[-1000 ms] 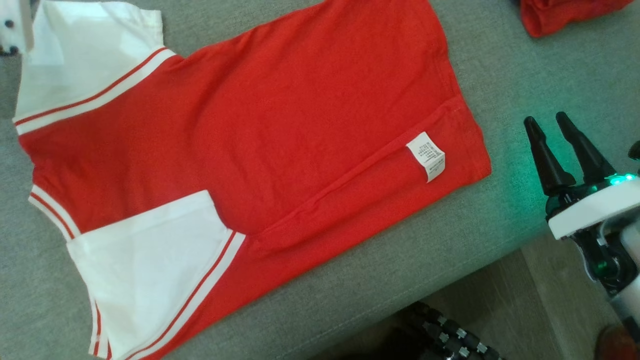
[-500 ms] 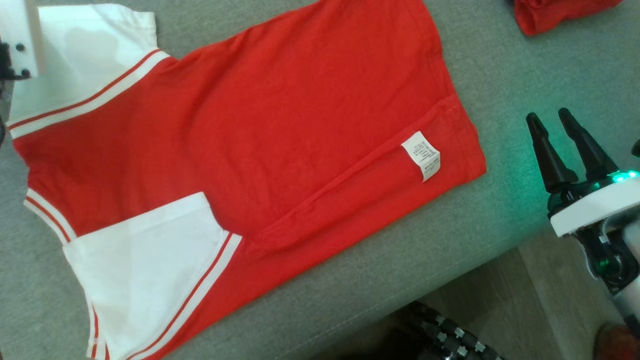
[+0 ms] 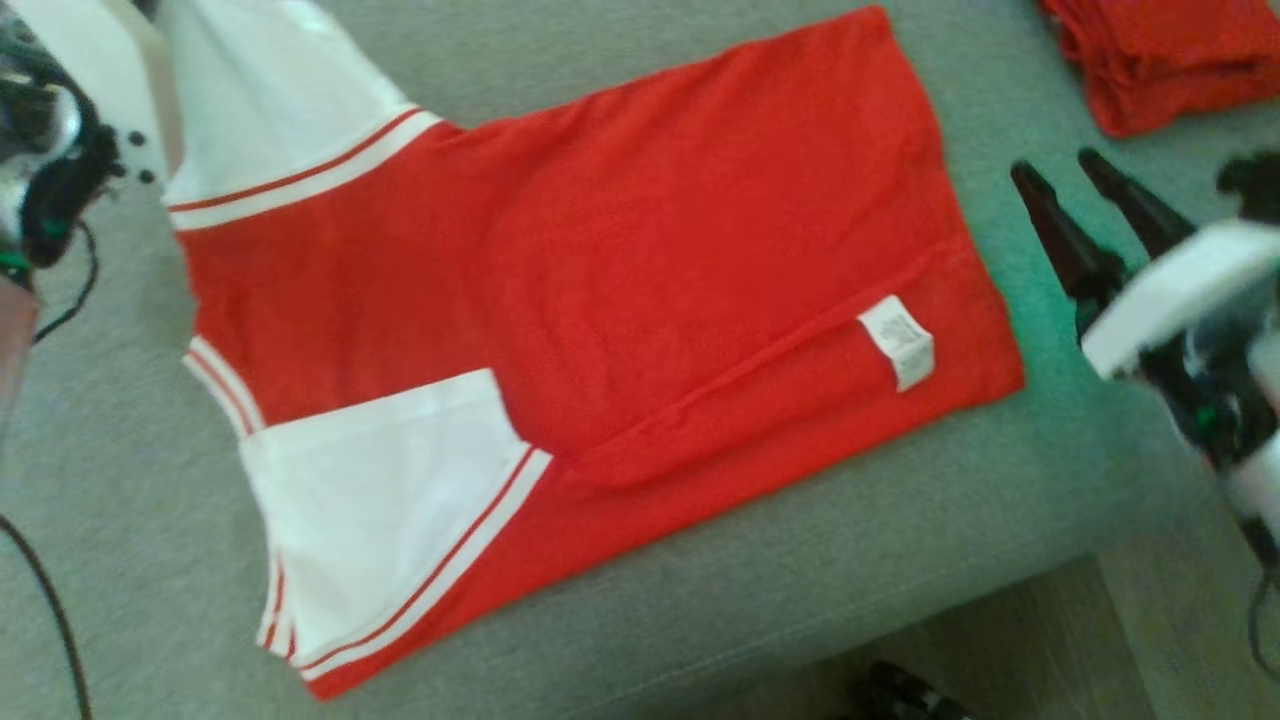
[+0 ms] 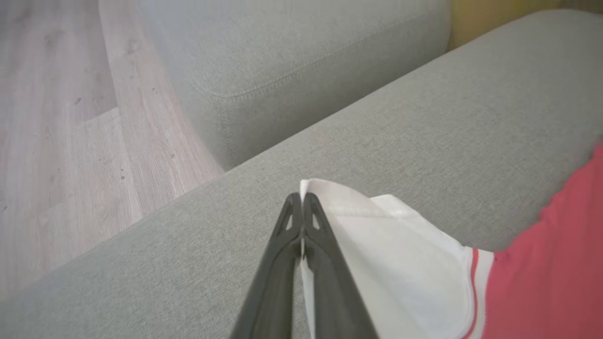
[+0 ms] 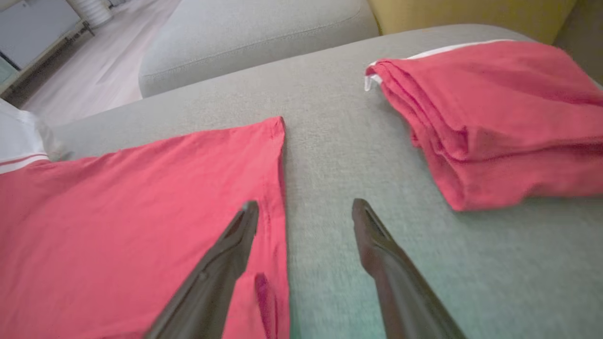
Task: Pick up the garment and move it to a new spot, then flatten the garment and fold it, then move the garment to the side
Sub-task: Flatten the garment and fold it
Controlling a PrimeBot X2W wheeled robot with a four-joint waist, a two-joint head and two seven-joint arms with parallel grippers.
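The garment (image 3: 650,280) is a red shirt with white sleeves, lying flat across the grey sofa seat (image 3: 800,560) with its care label (image 3: 897,341) near the hem. In the left wrist view my left gripper (image 4: 301,197) is shut on the edge of a white sleeve (image 4: 391,254), which rises off the cushion. The left wrist (image 3: 50,180) sits at the top left of the head view beside that raised sleeve (image 3: 270,100). My right gripper (image 3: 1055,165) stands open just right of the hem; its left finger (image 5: 235,249) hangs over the red cloth (image 5: 141,212), holding nothing.
A folded pile of red clothes (image 3: 1170,60) (image 5: 494,117) lies at the far right of the seat. The seat's front edge drops to a wooden floor (image 3: 1000,650). Another grey cushion (image 4: 306,61) stands beyond the left end. A dark cable (image 3: 50,600) hangs at the left.
The head camera has shifted. My left gripper has closed on the far white sleeve, which now stands raised. The open right gripper has come closer to the hem.
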